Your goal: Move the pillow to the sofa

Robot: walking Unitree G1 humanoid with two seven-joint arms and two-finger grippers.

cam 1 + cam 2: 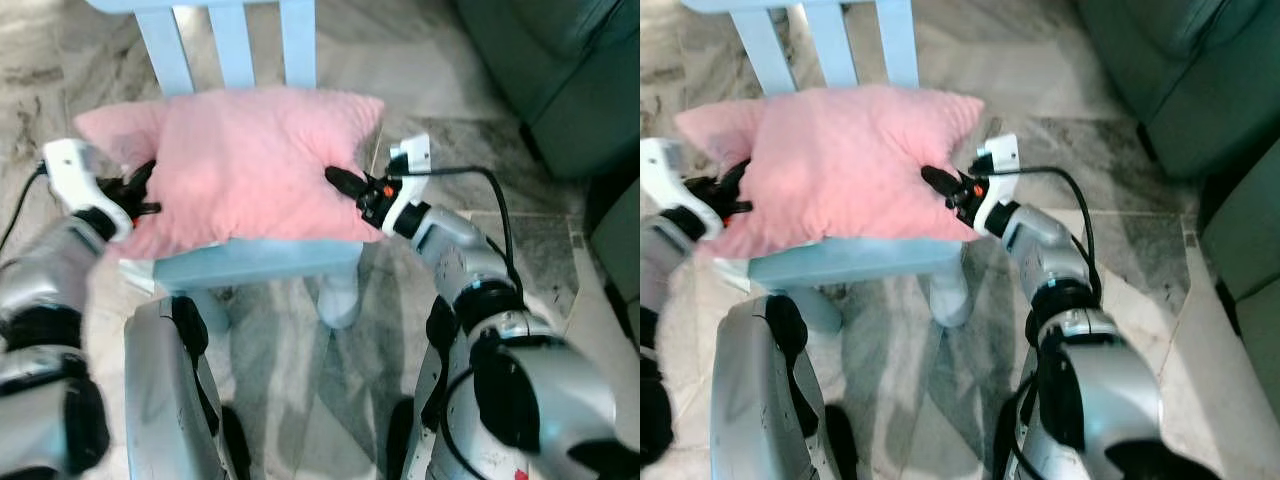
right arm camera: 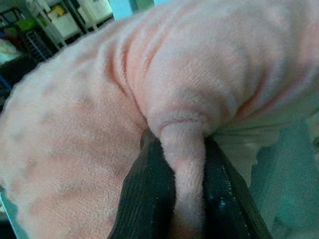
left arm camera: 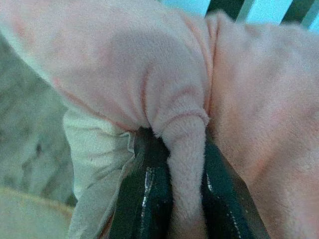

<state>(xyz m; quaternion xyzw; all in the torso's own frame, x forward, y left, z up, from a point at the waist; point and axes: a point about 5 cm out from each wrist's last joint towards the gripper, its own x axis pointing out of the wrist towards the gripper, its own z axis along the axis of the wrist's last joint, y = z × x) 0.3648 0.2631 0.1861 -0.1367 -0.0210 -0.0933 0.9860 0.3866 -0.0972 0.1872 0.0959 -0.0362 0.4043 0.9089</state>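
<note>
Our left gripper (image 1: 143,190) at nine o'clock and right gripper (image 1: 340,181) at three each pinch a fold of the pink pillow (image 1: 245,165) on the blue chair (image 1: 250,262).

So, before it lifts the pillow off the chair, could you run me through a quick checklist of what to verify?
1. Left gripper pinching a fold of the pillow: ok, seen in the left wrist view.
2. Right gripper pinching a fold on the opposite edge: ok.
3. Grips deep enough to hold during the lift: cannot tell.
4. Pillow free of the chair backrest slats: ok, it lies on the seat in front of them.
5. Sofa within sight on the robot's right: ok.
</note>
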